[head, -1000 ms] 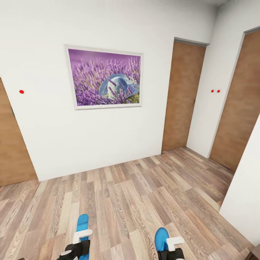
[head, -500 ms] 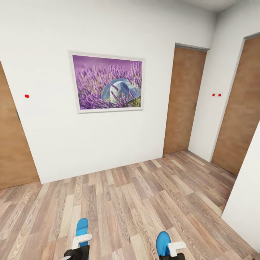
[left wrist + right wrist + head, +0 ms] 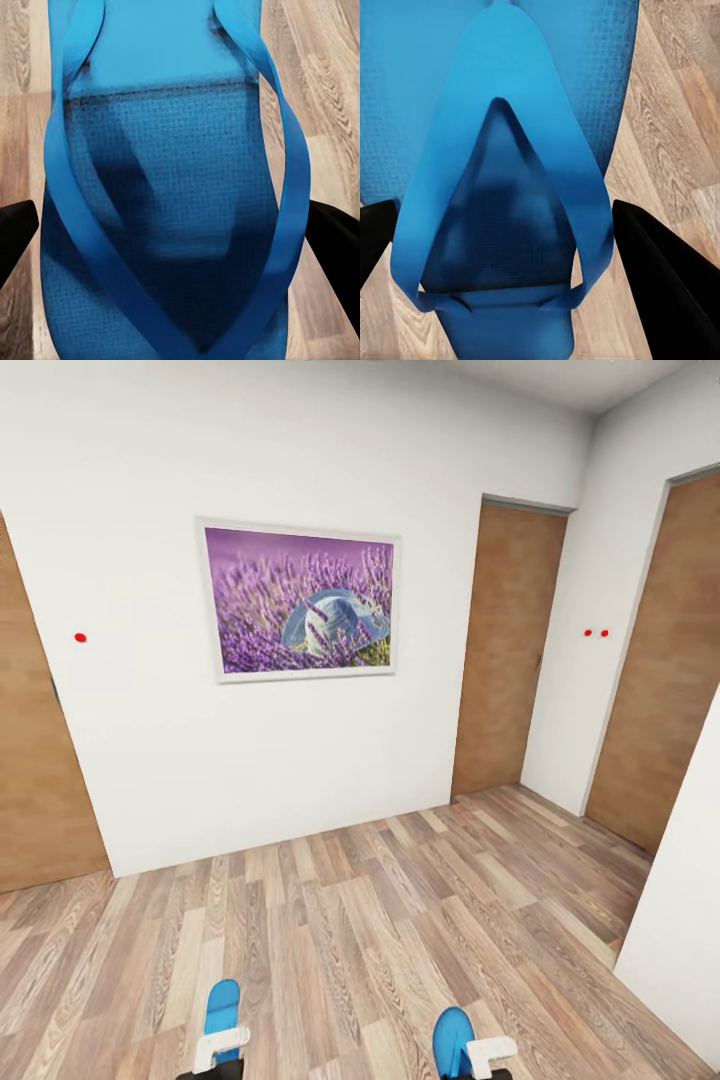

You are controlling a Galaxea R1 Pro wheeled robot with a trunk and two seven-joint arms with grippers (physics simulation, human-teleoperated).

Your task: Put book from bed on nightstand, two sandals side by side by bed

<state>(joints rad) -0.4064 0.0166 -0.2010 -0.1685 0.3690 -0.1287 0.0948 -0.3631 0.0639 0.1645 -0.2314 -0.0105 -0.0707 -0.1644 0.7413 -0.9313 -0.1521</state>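
Bottom edge of the frame: left gripper clamps one sandal, right gripper clamps the other sandal, long axes pointing ahead (a matched pair). Beyond, bare plank floor, then the lavender picture and doors; no bed yet.

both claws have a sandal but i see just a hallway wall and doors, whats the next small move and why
Probably turn the base to look for the bedroom, keeping both grips. The left claw carries one blue sandal, the right claw the other sandal, yet ahead stand a lavender picture and closed wooden doors, no bed.
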